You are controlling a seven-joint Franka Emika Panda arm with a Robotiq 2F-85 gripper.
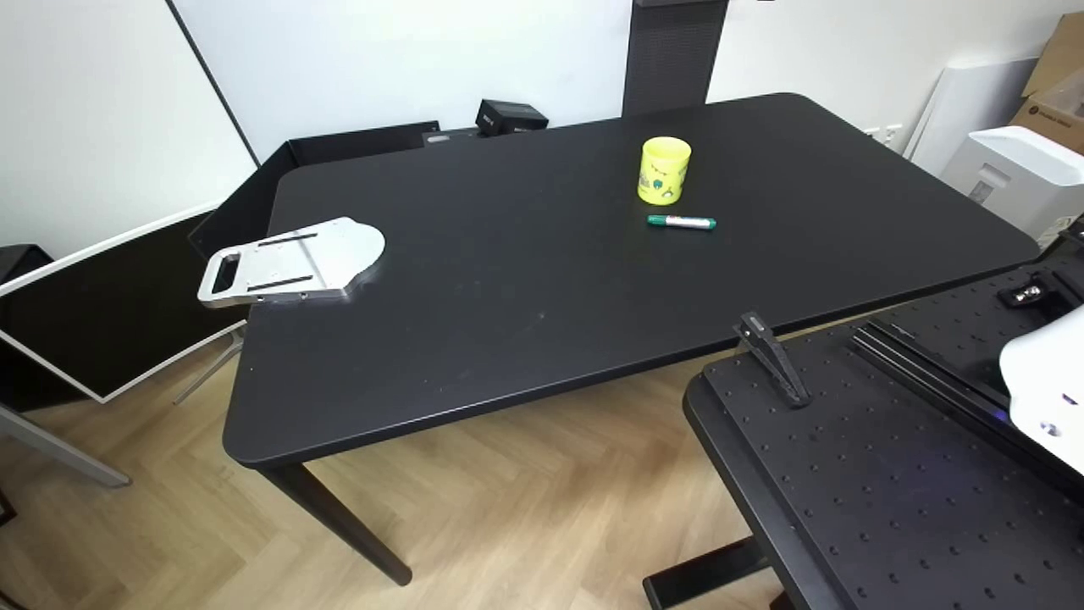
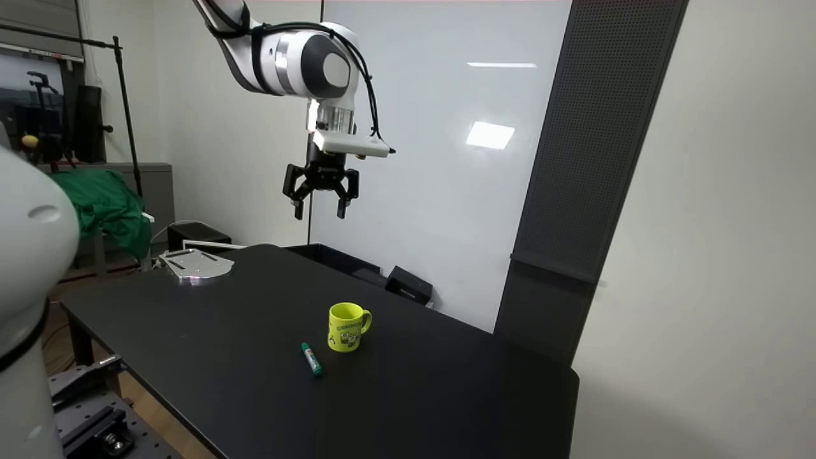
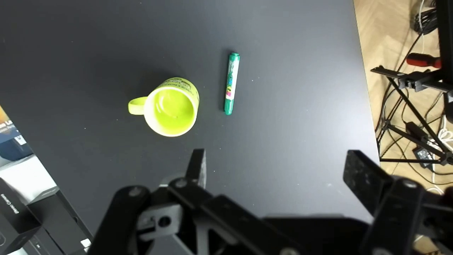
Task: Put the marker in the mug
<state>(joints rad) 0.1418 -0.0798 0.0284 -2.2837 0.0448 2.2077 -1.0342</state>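
The green marker (image 1: 681, 222) with a white label lies flat on the black table, a short distance from the yellow mug (image 1: 664, 172) and apart from it. Upright and patterned, the mug (image 2: 345, 327) shows its handle in an exterior view. From above, the wrist view gives its interior, with nothing in it (image 3: 172, 109), and the marker (image 3: 231, 83) beside it. My gripper (image 2: 320, 214) hangs high over the table, fingers spread. Nothing is between those fingers (image 3: 366, 179) in the wrist view, and both the mug and marker lie ahead of them.
A flat white-and-grey device (image 1: 298, 258) overhangs the far end of the table (image 1: 508, 280). Black boxes (image 2: 408, 285) stand behind the table's back edge by the wall. A perforated black bench (image 1: 898, 474) with a clamp adjoins the table.
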